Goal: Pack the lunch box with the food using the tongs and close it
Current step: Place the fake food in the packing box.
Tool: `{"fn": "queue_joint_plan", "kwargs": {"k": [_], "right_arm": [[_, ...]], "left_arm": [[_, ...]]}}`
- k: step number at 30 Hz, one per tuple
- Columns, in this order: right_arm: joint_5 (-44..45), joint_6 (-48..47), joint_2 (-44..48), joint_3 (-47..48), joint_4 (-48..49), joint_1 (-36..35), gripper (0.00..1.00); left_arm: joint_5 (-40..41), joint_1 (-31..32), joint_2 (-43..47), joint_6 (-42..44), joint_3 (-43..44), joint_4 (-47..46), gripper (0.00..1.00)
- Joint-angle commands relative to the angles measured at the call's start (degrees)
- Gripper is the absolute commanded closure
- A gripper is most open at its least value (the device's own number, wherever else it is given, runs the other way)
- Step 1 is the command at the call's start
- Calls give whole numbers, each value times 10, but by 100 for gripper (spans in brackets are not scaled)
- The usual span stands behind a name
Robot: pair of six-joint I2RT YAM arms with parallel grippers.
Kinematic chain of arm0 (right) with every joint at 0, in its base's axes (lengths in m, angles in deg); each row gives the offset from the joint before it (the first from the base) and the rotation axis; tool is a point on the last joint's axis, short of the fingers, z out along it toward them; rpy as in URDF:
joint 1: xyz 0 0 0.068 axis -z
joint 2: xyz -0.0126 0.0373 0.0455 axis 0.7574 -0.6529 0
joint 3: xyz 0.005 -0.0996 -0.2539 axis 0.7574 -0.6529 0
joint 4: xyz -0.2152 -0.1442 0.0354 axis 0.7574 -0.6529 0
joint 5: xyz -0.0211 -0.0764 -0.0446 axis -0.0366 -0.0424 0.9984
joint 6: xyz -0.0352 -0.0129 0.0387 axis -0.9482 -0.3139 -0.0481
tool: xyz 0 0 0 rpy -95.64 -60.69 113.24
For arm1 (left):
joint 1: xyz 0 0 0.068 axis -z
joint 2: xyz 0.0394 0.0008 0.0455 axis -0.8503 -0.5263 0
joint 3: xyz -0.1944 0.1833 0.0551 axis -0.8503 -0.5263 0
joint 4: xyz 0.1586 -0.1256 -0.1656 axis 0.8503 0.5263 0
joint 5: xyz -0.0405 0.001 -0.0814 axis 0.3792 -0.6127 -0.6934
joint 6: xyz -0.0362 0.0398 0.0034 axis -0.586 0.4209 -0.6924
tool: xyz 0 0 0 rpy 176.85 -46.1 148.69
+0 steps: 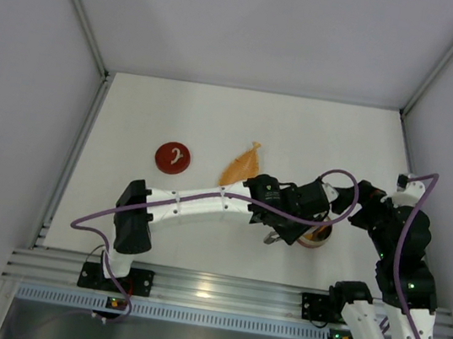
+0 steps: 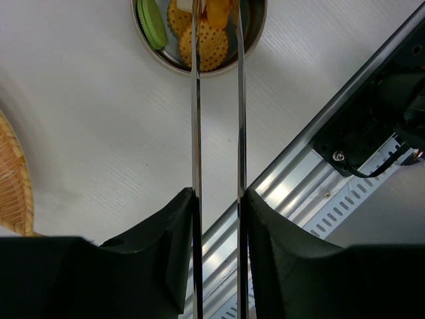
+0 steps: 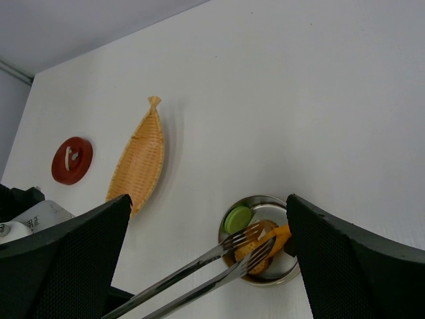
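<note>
- The left gripper (image 2: 219, 219) pinches the tongs (image 2: 195, 119) between its fingers (image 2: 176, 246). Only the left wrist view shows this grip.
- The right gripper (image 3: 207, 206) is spread wide and holds nothing.
- In the right wrist view, the tong tips clasp an orange piece (image 3: 280, 234) inside the lunch box (image 3: 265, 198), beside the green piece (image 3: 237, 218).
- Farther out lie the orange tray (image 1: 240, 167) and the red lid (image 1: 174, 157). Its white squiggle spells nothing readable.

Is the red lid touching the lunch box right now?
Apart. The right wrist view shows the lid lying on the table well away from the lunch box, with the orange tray between them.
</note>
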Motion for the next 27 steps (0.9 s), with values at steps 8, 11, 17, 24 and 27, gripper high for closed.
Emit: {"fn": "queue_joint_plan", "kwargs": {"k": [8, 11, 17, 24, 27], "right_arm": [[-21, 3, 3, 20, 22, 5, 1], [-22, 3, 3, 19, 21, 5, 0], [-21, 4, 4, 19, 22, 5, 1], [-21, 3, 4, 19, 21, 5, 1], [-21, 3, 4, 20, 21, 4, 1]], "left_arm": [[-33, 41, 0, 36, -3, -30, 60], [-32, 42, 1, 37, -3, -28, 60], [-36, 46, 8, 36, -4, -30, 60], [-38, 50, 9, 38, -4, -27, 61], [-39, 51, 10, 38, -4, -28, 61]]}}
